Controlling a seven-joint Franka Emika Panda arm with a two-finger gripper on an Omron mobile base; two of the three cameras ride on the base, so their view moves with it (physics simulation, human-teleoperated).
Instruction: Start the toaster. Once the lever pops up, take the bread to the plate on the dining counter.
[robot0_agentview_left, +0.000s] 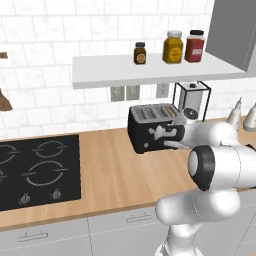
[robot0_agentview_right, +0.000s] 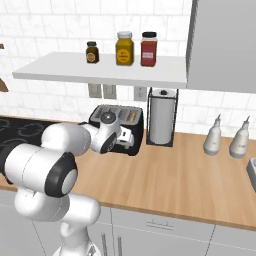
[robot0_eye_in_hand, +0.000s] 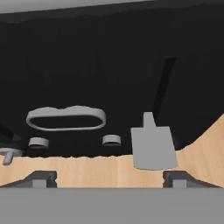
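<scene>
The black toaster (robot0_agentview_left: 150, 127) sits on the wall-side wooden counter (robot0_agentview_left: 115, 175), under the white shelf (robot0_agentview_left: 150, 70) and just left of the paper-towel holder (robot0_agentview_right: 161, 117). The left base view shows its four pale top slots and its front, where the gripper (robot0_agentview_left: 161, 134) is pressed close in against the face; the right base view hides most of that front behind the arm's wrist, but shows a sliver of tan in the far slot, likely the bread (robot0_agentview_right: 132, 117), though it is too small to be sure. The hand view gives what neither base camera can: the toaster's dark front at very short range, with a grey oval panel (robot0_eye_in_hand: 65, 118), small round knobs (robot0_eye_in_hand: 111, 140) and the flat grey lever (robot0_eye_in_hand: 153, 146) low on its slot, near the counter. The two fingertips (robot0_eye_in_hand: 41, 178) rise far apart at the bottom, the jaws spread wide with nothing between them. Three jars (robot0_agentview_right: 124, 48) stand on the shelf, and the black hob (robot0_agentview_left: 35, 170) lies to the left.
</scene>
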